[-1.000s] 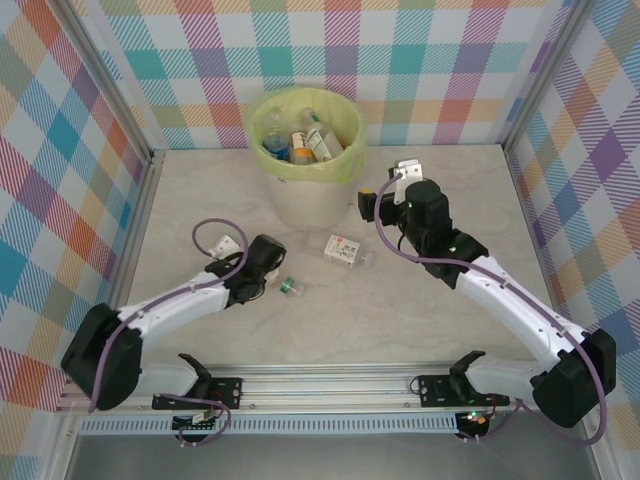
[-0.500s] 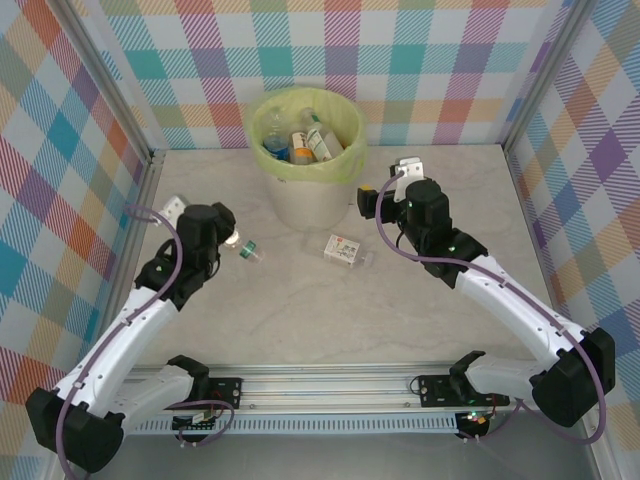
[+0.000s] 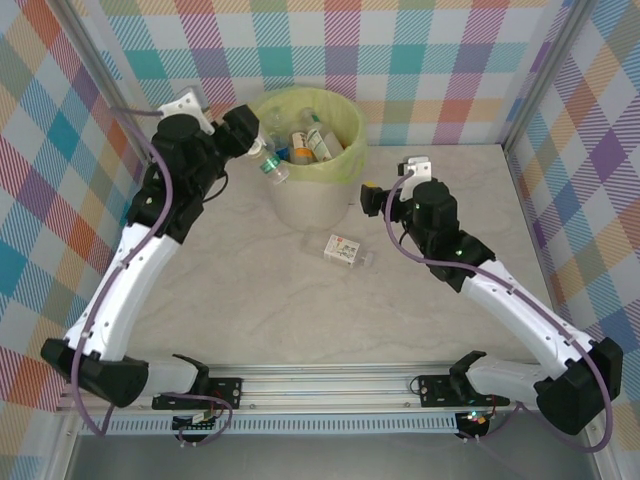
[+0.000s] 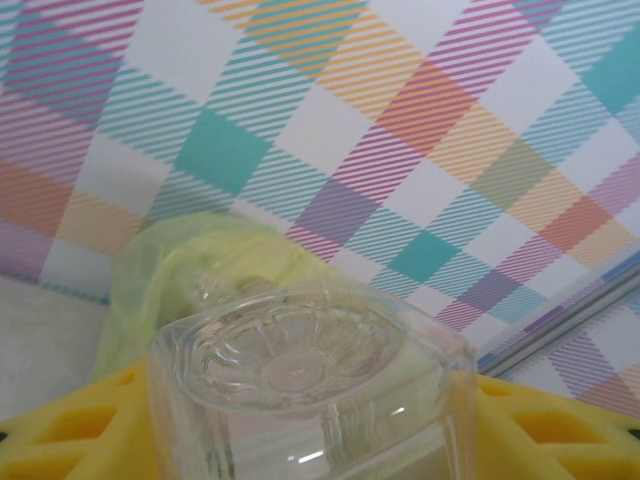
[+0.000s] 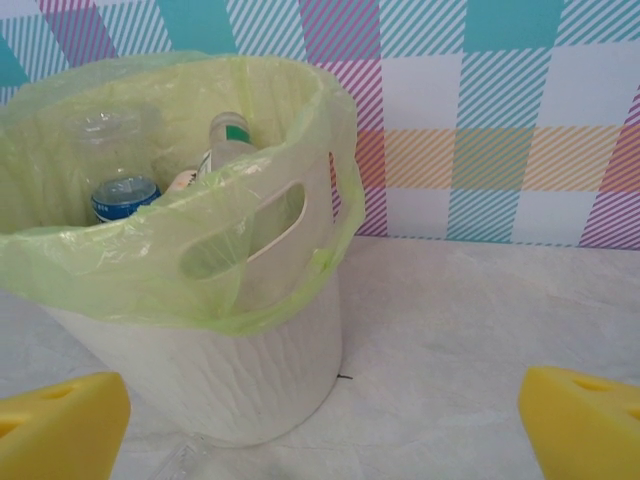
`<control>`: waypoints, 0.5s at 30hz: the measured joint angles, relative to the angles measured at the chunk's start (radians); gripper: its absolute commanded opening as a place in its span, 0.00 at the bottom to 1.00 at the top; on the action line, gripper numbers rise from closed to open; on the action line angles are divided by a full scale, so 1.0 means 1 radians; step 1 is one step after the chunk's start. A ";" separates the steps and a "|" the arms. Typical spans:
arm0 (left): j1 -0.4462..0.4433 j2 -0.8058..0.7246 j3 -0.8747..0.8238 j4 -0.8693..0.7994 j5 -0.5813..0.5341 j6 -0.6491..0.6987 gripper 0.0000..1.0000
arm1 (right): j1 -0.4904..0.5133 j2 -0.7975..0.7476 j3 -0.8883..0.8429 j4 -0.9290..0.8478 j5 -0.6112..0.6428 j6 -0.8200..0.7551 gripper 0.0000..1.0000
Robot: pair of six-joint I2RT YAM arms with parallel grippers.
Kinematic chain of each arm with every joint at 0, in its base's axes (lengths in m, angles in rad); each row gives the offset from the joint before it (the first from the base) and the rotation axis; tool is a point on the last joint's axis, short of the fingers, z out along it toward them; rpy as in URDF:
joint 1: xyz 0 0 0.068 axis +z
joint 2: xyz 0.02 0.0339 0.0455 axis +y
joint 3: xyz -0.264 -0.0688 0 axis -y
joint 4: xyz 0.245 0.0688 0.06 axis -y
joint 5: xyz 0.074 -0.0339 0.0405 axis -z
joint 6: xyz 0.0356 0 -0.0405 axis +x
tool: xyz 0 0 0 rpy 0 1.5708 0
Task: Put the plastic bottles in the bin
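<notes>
Your left hand (image 3: 254, 146) pinches a small clear plastic bottle (image 4: 285, 370) across its body, with the yellow fingers (image 4: 70, 430) pressed on both sides of it. It holds the bottle high, at the left rim of the round white bin with the yellow-green bag liner (image 3: 305, 205). The height is needed, I think, because the bin wall is tall compared with the bottles. In the top view the bottle seems to be partly over the rim, but I cannot tell for sure that all of it is above the opening. So I judge that it should go a little more inward before the fingers let go. Several plastic bottles (image 3: 305, 140) with blue, orange and green labels already lie inside the bin. Your right hand (image 3: 368, 203) is spread wide and holds nothing. It hangs well above the tabletop just beside the right wall of the bin, apart from the left arm, probably to leave that arm a free way. One more clear bottle with a white and red label (image 3: 343, 248) lies on its side on the pale tabletop (image 3: 300, 310), in front of the bin and near the right hand. I judge it is the next one for that hand.
</notes>
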 measured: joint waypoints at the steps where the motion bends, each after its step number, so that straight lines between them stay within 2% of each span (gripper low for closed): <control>1: 0.000 0.027 0.009 0.027 0.010 0.029 0.00 | 0.000 -0.009 0.000 -0.001 0.000 0.001 1.00; 6: 0.002 0.207 0.140 0.089 0.029 0.193 0.00 | 0.000 -0.040 0.000 -0.021 0.000 0.008 1.00; 12: 0.002 0.328 0.238 0.119 0.079 0.319 0.00 | 0.000 -0.085 -0.036 -0.028 0.019 0.008 0.99; 13: 0.002 0.349 0.262 0.111 0.083 0.329 0.02 | 0.000 -0.085 -0.037 -0.029 0.021 0.007 1.00; 15: 0.002 0.415 0.341 0.093 0.090 0.346 0.12 | 0.000 -0.082 -0.037 -0.031 0.026 0.007 1.00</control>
